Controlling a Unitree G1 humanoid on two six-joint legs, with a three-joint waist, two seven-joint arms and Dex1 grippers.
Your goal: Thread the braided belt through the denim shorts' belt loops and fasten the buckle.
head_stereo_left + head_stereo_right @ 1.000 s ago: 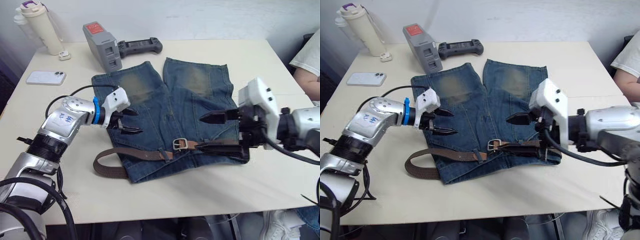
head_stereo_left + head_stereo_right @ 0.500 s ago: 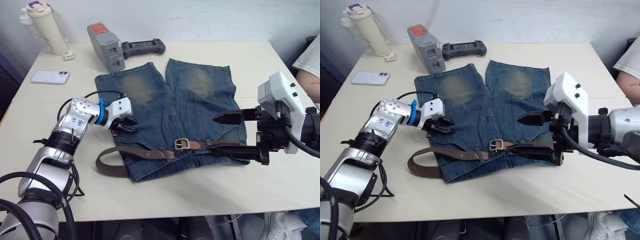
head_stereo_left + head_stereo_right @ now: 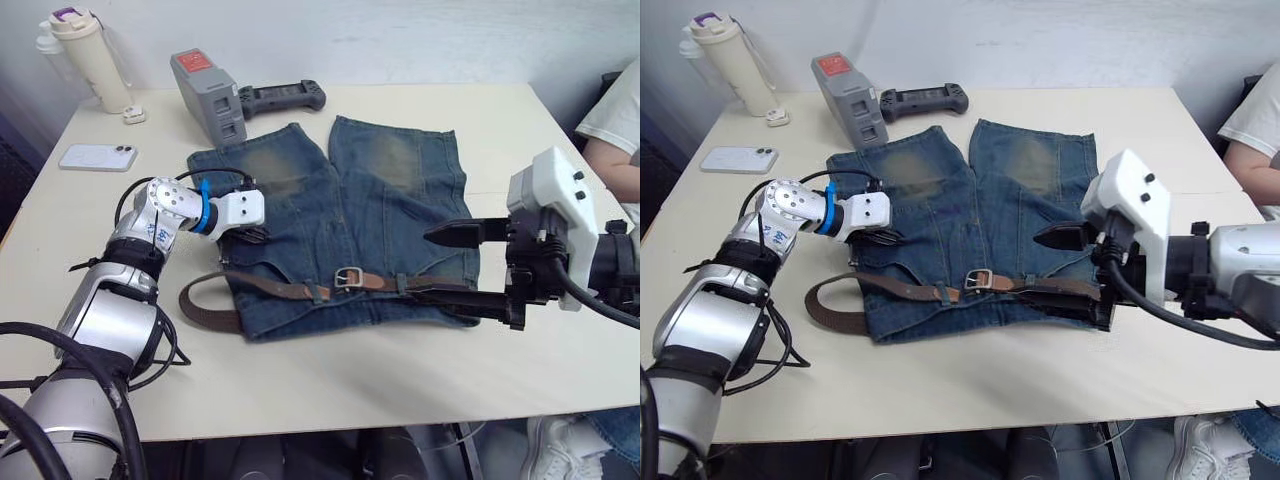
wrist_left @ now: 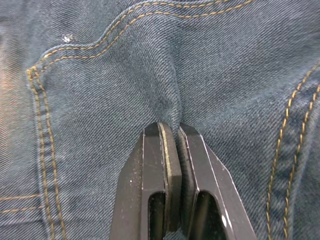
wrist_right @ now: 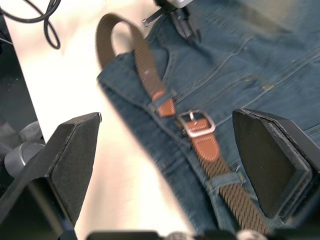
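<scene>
A pair of faded blue denim shorts lies flat on a pale worktop, with the waistband toward the robot and the two legs, each bearing a yellowish worn patch, pointing away. A brown braided belt runs along the waistband, passing under belt loops sewn upright on it. Near the middle of the waist sits the silver buckle, with a smooth tan leather end of the belt fixed to its frame. On the robot's left, the belt extends past the edge of the shorts and curls into a loop that rests on the bare worktop. The left tool rests on the denim of the shorts' left side, above the belt; its two black fingers are pressed close together with a small fold of denim pinched between their tips. The right tool is at the right end of the waistband with its fingers spread wide apart and nothing between them; the upper finger reaches out above the shorts, and the lower finger hovers well above the belt's right end at the near edge of the shorts. At the far left of the worktop are a white phone, a cream bottle with a purple cap, a grey box with a red label, and a dark handheld controller just beside it. A person's arm in a white sleeve appears at the far right edge.
</scene>
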